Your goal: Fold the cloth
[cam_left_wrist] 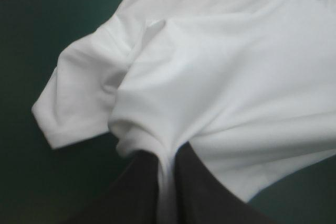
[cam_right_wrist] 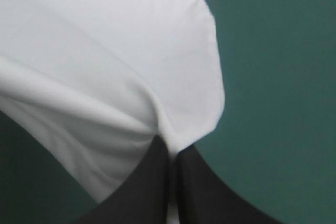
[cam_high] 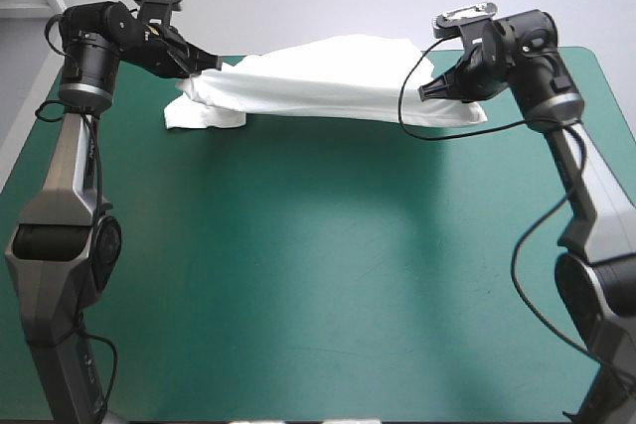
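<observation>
The white T-shirt [cam_high: 318, 81] hangs stretched between both grippers over the far part of the teal-green table [cam_high: 318, 275]. My left gripper [cam_high: 211, 64] is shut on the T-shirt at its left end; a sleeve [cam_high: 199, 114] droops below it onto the cover. My right gripper [cam_high: 429, 92] is shut on the T-shirt at its right end. In the left wrist view the black fingers [cam_left_wrist: 136, 182] pinch a fold of the T-shirt [cam_left_wrist: 226, 77], with the sleeve [cam_left_wrist: 79, 103] hanging beside them. In the right wrist view the fingers [cam_right_wrist: 202, 187] meet on a gathered edge of the T-shirt [cam_right_wrist: 105, 66].
The table's far edge [cam_high: 238, 57] runs just behind the lifted T-shirt. Bare teal-green cover stretches from the shirt to the near edge between the two arms.
</observation>
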